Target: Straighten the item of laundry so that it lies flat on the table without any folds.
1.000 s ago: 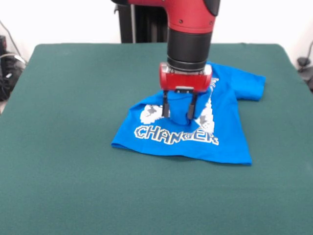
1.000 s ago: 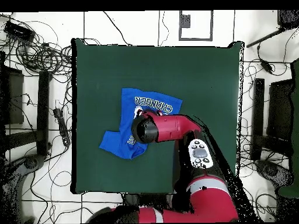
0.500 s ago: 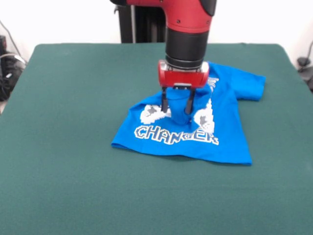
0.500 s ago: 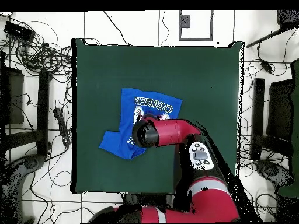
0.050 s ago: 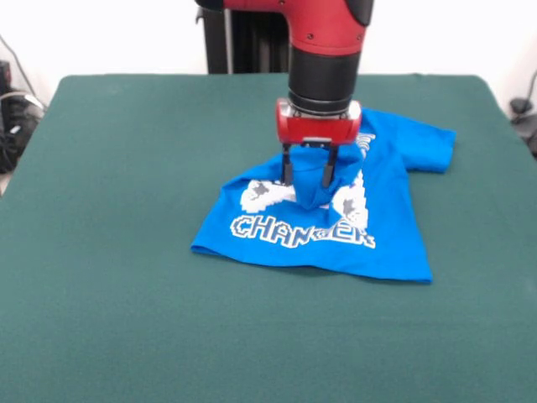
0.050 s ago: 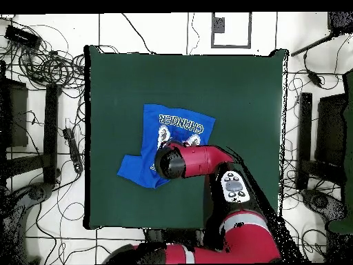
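Gripper (image 5: 308,178) is open, low at the shirt's (image 5: 336,235) middle; next, drag toward twelve o'clock to unfold.

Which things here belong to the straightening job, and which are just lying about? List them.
Job:
- T-shirt, blue and still rumpled
- table, green-topped
- gripper, open and low at the shirt's middle

Lying about:
- cables on the floor beside the table
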Available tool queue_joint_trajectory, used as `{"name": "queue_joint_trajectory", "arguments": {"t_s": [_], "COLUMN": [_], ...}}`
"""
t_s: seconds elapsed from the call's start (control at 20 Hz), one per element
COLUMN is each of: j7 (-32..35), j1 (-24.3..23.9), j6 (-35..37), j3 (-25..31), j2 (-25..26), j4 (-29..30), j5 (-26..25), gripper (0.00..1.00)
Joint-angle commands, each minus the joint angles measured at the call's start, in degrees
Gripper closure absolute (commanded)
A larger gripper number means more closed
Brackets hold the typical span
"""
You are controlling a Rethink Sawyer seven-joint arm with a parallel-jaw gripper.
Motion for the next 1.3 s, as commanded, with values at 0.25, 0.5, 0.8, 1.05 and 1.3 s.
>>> {"name": "queue_joint_trajectory", "arguments": {"t_s": [0.25, 0.5, 0.8, 1.05, 1.3], "j7": [1.81, -0.83, -3.83, -4.62, -1.86], "j1": [0.37, -2.35, -5.82, -6.39, -4.36], "j6": [0.81, 2.07, 4.23, 7.27, 7.93], "j3": [2.22, 2.52, 3.77, 4.91, 5.96], "j2": [1.08, 0.66, 0.08, -0.32, 0.17], "j4": [6.67, 6.00, 4.10, 1.42, 0.34], "j5": [-3.60, -5.84, -8.50, -8.97, -7.41], "gripper": [0.00, 0.00, 0.00, 0.00, 0.00]}}
